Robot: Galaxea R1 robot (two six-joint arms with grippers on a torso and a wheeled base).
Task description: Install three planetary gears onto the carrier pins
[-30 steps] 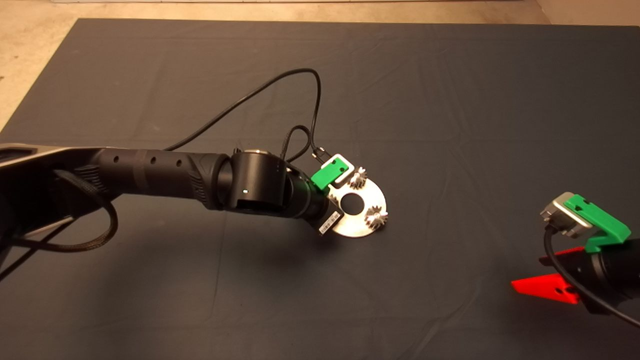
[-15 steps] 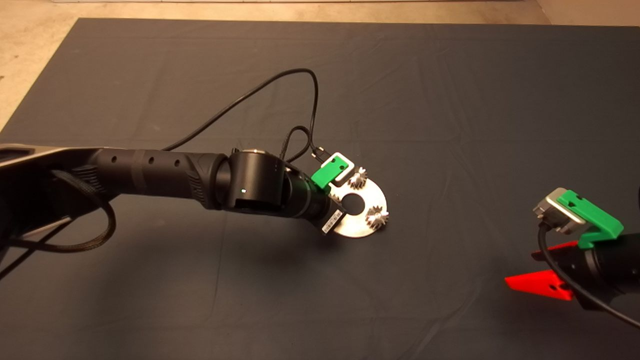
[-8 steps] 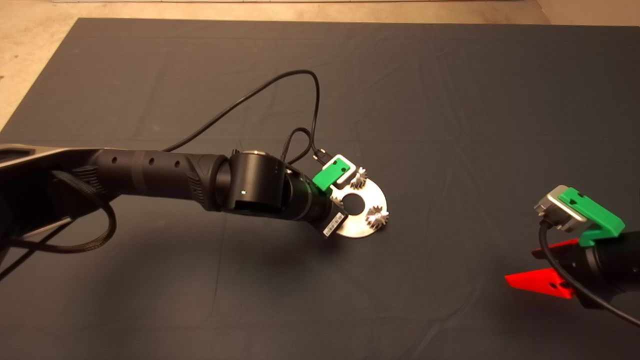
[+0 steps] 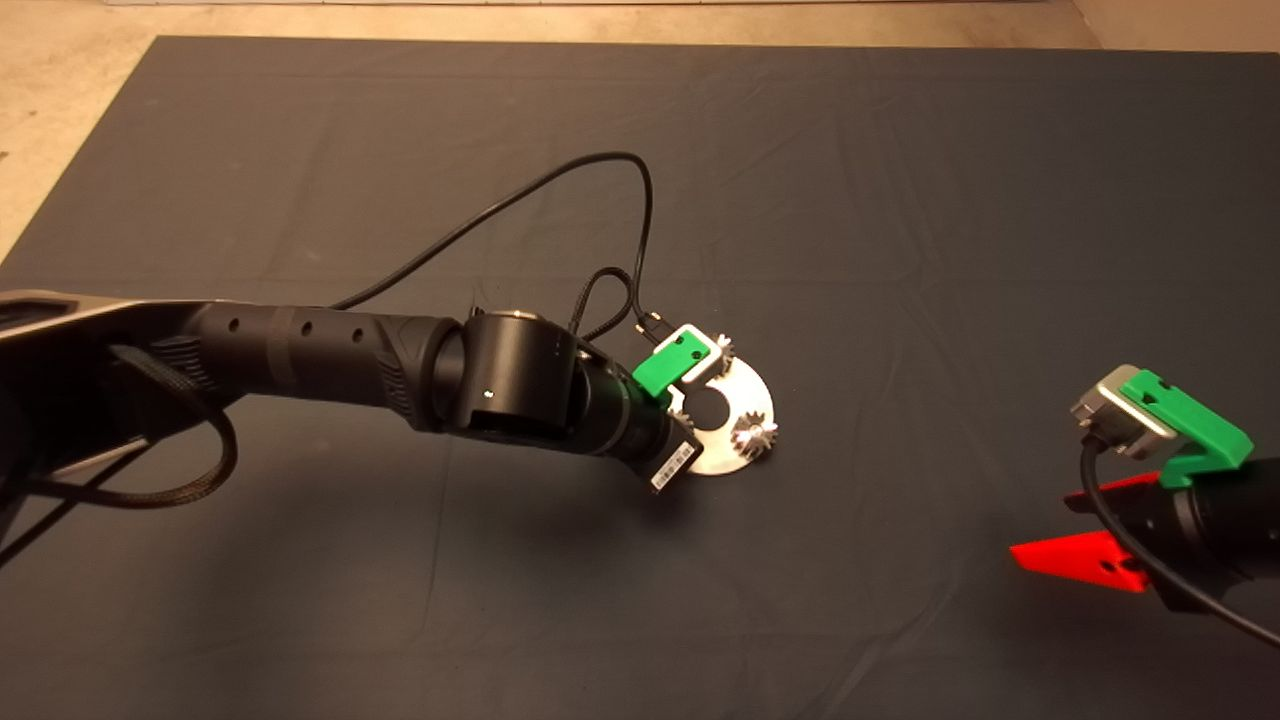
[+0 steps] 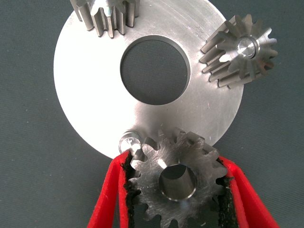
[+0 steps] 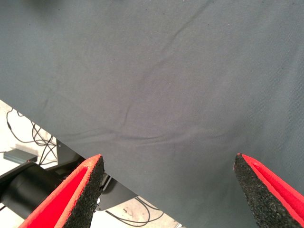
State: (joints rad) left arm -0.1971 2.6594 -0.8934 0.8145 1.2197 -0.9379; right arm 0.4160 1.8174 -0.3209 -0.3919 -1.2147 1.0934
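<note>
While two of the planetary gears (image 5: 239,52) already sit on their studs, your left gripper (image 5: 175,183) is clenched on the third gear (image 5: 176,178), red fingers (image 5: 107,194) pressing its teeth from both sides so the bore stays level and open from below. That grip leaves the hole free for the one bare carrier pin (image 5: 128,141). The pin stands just beyond the fingertips and off toward one finger, at the rim of the round plate (image 5: 90,90); the gear's bore is not yet over it, so you likely need a small sideways and forward shift before lowering. The other seated gear (image 5: 107,14) lies beyond the plate's central hole, well clear of the pincer. Your right gripper (image 4: 1085,540) waits spread open over the mat (image 4: 900,200), off at the near right.
</note>
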